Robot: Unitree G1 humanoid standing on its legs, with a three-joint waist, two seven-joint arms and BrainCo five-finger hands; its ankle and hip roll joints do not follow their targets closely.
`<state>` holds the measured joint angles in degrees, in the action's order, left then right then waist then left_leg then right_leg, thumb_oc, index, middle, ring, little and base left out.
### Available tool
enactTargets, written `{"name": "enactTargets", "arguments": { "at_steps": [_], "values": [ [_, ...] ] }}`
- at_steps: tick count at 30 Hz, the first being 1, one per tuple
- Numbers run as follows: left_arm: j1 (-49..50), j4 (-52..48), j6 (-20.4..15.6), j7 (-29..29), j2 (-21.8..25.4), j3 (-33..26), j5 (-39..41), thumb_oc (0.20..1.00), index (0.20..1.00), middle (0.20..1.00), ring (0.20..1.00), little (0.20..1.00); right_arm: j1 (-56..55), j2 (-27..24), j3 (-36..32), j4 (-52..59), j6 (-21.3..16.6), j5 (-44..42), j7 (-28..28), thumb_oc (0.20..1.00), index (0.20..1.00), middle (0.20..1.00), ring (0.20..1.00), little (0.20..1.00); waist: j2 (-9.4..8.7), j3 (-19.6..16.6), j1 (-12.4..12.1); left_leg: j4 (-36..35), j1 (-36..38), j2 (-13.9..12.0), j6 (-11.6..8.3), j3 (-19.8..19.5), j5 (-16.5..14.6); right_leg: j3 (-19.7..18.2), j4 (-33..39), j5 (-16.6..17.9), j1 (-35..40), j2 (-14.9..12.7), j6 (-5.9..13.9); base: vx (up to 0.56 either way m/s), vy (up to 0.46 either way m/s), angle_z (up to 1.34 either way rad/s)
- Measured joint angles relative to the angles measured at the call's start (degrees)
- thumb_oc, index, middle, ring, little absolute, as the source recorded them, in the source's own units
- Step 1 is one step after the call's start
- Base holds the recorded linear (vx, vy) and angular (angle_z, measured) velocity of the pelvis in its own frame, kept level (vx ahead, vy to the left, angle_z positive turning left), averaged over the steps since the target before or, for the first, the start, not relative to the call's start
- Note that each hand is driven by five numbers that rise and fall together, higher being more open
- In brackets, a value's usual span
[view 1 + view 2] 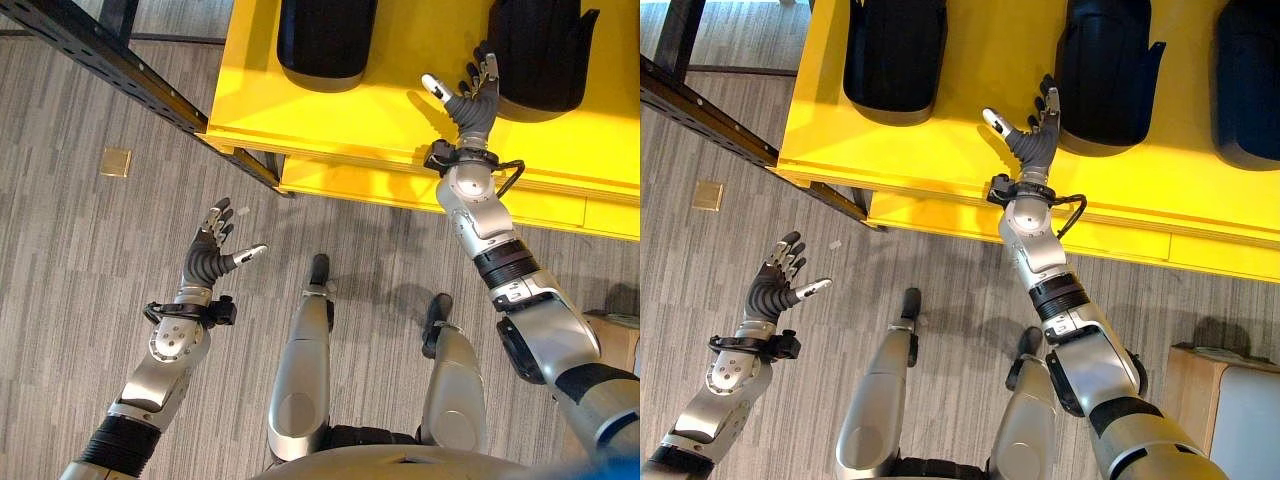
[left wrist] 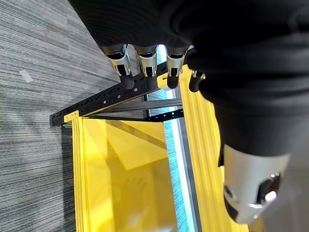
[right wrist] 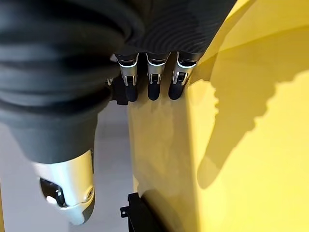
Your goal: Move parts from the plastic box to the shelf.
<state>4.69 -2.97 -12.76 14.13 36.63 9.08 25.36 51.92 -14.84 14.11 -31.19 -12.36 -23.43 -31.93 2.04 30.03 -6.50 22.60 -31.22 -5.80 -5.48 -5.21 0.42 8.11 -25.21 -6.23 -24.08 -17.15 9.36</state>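
**Empty right hand beside a black part on the yellow shelf**

The right hand [image 1: 1032, 135] hovered released, fingers straight, over the yellow shelf [image 1: 970, 150]. One black part [image 1: 1106, 75] lay just past its fingertips, another black part [image 1: 892, 55] off its thumb side. The left hand [image 1: 208, 252] hung released over the floor. The plastic box could not be seen. Either a part was just set down or one awaited gripping; any closing should wrap the part's edge squarely.

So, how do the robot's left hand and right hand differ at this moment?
The right hand reaches forward over the yellow shelf, beside a black part; the left hand hangs over the grey floor, away from the shelf. The right arm is stretched out, the left arm is drawn back. Both hands are open and hold nothing.
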Motion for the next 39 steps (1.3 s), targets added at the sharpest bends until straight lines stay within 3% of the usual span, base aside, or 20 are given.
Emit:
{"name": "enactTargets", "arguments": {
  "at_steps": [9, 20, 26, 35, 39],
  "values": [
    [0.0, 0.0, 0.0, 0.0, 0.0, 0.0, -0.1, 1.0, 1.0, 1.0, 1.0, 1.0, -0.7, 0.0, 0.2, 1.5, 0.0, 0.0, 0.1, 1.0, 1.0, 1.0, 1.0, 1.0, 0.0, 0.0, 0.1, 0.1, 0.0, 0.0, 0.0, 0.0, 0.0, 0.0, -0.1, 0.0, 0.0, 0.0, 0.0, 0.0, 0.0, 0.0],
    [-0.1, 0.0, 0.0, 0.1, -0.2, -0.1, -0.1, 1.0, 1.0, 1.0, 1.0, 1.0, -4.5, 1.5, 7.0, 14.8, -0.8, 0.0, 4.3, 1.0, 1.0, 1.0, 1.0, 1.0, 0.0, 0.0, 0.4, 0.6, 0.3, 0.0, 0.04, 0.1, -0.1, -0.3, -0.7, -0.1, 0.1, 0.0, -0.05, 0.0, 0.0, 0.0],
    [0.3, 0.0, 0.0, 0.2, -0.3, -0.1, -0.1, 1.0, 1.0, 1.0, 1.0, 1.0, -7.3, 0.6, 6.4, 21.1, -1.8, 0.0, 4.4, 1.0, 1.0, 1.0, 1.0, 1.0, -0.02, 0.0, 0.6, 0.7, 0.5, -0.1, 0.03, 0.0, -0.2, -0.4, -0.8, -0.1, 0.3, 0.0, -0.07, 0.0, 0.0, 0.0],
    [-0.3, 0.0, -0.1, -0.9, -3.2, 1.1, 1.9, 1.0, 1.0, 1.0, 1.0, 1.0, -22.4, -2.2, 3.6, 31.6, -3.0, 2.3, 6.4, 1.0, 1.0, 1.0, 1.0, 1.0, -0.35, -0.1, 1.5, -1.2, 8.5, -0.5, -0.08, 1.2, -1.2, -0.7, 1.5, -0.4, 7.8, 0.1, 0.17, 0.05, -0.007, -0.05],
    [0.3, -0.2, -0.6, -4.4, -4.8, 1.0, 6.7, 1.0, 1.0, 1.0, 1.0, 1.0, -31.6, -3.9, 2.6, 34.4, -3.1, 2.3, 11.7, 1.0, 1.0, 1.0, 1.0, 1.0, -0.63, -0.5, 2.6, -3.1, 12.9, -1.5, -0.21, 1.9, -1.4, -0.7, 5.5, 0.8, 12.6, 1.3, 0.2, 0.08, -0.036, -0.13]
  ]
}}
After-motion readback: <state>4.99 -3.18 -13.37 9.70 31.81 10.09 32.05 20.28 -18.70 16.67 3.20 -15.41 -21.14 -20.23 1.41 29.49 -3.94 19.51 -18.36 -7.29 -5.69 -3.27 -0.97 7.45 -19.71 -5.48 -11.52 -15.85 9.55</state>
